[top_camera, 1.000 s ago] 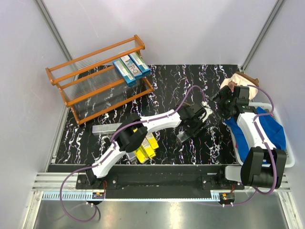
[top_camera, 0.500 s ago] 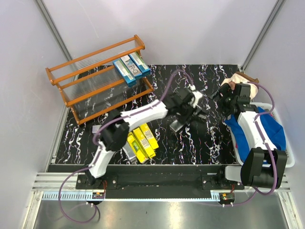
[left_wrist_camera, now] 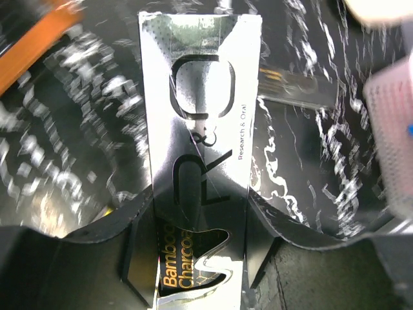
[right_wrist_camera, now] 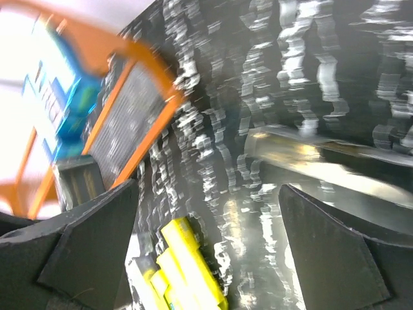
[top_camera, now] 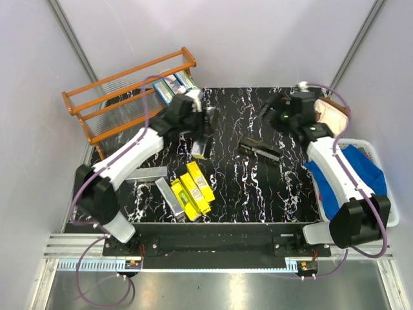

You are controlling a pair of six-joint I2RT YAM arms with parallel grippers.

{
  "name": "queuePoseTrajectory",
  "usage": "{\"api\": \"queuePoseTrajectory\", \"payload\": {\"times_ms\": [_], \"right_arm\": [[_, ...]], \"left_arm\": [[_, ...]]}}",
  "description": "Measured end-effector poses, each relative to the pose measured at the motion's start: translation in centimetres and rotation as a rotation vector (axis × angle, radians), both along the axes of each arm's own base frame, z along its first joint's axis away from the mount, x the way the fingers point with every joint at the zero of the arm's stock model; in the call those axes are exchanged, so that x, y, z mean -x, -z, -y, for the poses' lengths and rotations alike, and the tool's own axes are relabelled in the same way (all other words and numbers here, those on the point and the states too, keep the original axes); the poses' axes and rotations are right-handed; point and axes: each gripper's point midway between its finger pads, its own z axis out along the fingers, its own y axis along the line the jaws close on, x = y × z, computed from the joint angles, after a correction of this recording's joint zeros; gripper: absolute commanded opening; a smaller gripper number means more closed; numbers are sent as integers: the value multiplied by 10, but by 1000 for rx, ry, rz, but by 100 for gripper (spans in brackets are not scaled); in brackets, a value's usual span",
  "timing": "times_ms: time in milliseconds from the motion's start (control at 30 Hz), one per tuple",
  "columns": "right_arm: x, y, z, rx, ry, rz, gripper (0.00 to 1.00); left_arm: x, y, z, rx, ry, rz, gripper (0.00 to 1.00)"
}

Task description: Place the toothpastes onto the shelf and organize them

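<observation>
My left gripper (top_camera: 201, 132) is shut on a silver-grey toothpaste carton (top_camera: 200, 148) and holds it just in front of the right end of the orange-brown shelf (top_camera: 122, 106). In the left wrist view the carton (left_wrist_camera: 200, 97) sticks out from between the jaws (left_wrist_camera: 200, 258) and reads "Bamboo Charcoal". Blue-teal cartons (top_camera: 173, 85) lie on the shelf's upper tier. Yellow cartons (top_camera: 193, 190) and two silver ones (top_camera: 147, 173) lie at the front left. A black carton (top_camera: 260, 150) lies mid-table. My right gripper (top_camera: 270, 111) hangs open and empty over the back of the table, with its jaws (right_wrist_camera: 206, 258) wide apart.
A white basket (top_camera: 381, 213) with blue cloth stands at the right edge. A beige object (top_camera: 332, 113) sits behind it. Grey walls close in on the back and both sides. The right wrist view is blurred and shows the shelf (right_wrist_camera: 148, 97) and the yellow cartons (right_wrist_camera: 187, 265).
My left gripper has carried the silver carton from mid-table back and left to the shelf's right end. My right arm has swung left from the basket over the back of the table.
</observation>
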Motion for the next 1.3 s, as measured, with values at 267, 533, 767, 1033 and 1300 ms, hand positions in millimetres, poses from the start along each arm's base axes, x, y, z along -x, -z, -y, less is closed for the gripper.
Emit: {"api": "queuePoseTrajectory", "payload": {"times_ms": [267, 533, 767, 1033, 1300], "right_arm": [[19, -12, -119, 140, -230, 92, 100], [77, -22, -196, 227, -410, 302, 98], [111, -42, -242, 187, -547, 436, 94], [139, -53, -269, 116, -678, 485, 92], [143, -23, -298, 122, -778, 426, 88]], "left_arm": [[9, -5, -88, 288, -348, -47, 45], [16, -22, -130, 589, -573, -25, 44], [10, -38, -160, 765, -690, 10, 45], [5, -39, -172, 834, -719, 6, 44], [4, -46, -169, 877, -682, 1, 45]]}}
